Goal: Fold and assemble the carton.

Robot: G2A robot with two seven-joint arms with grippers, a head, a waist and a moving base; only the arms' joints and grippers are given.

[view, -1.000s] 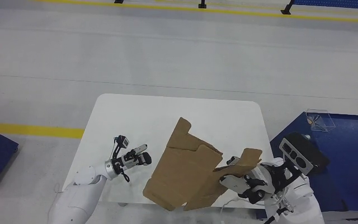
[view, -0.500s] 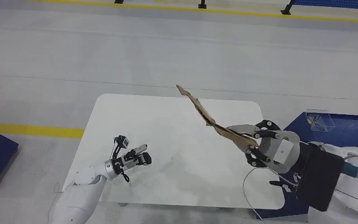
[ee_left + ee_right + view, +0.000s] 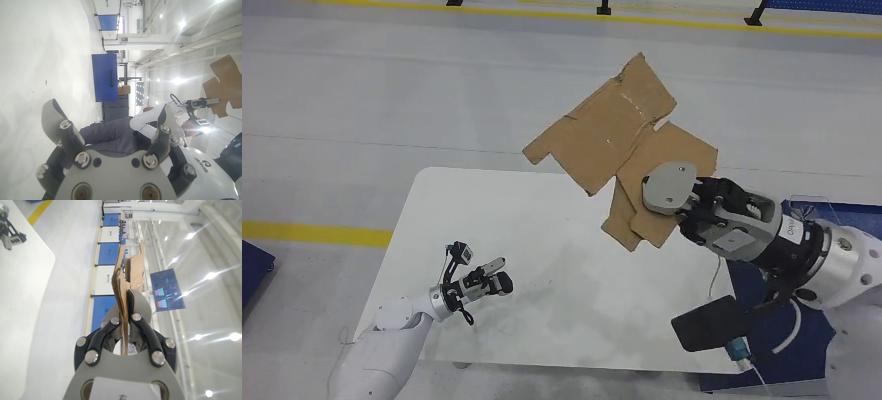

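Your right gripper (image 3: 126, 302) is clamped tight on an edge of the flattened carton (image 3: 610, 118), holding it in the air above the table's (image 3: 502, 220) far right part. Your left gripper (image 3: 108, 109) has its jaws wide apart with nothing between them, low over the near-left side.

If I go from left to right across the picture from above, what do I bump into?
Left gripper, jaws open → carton, held up in the air → right gripper, jaws shut on the carton.
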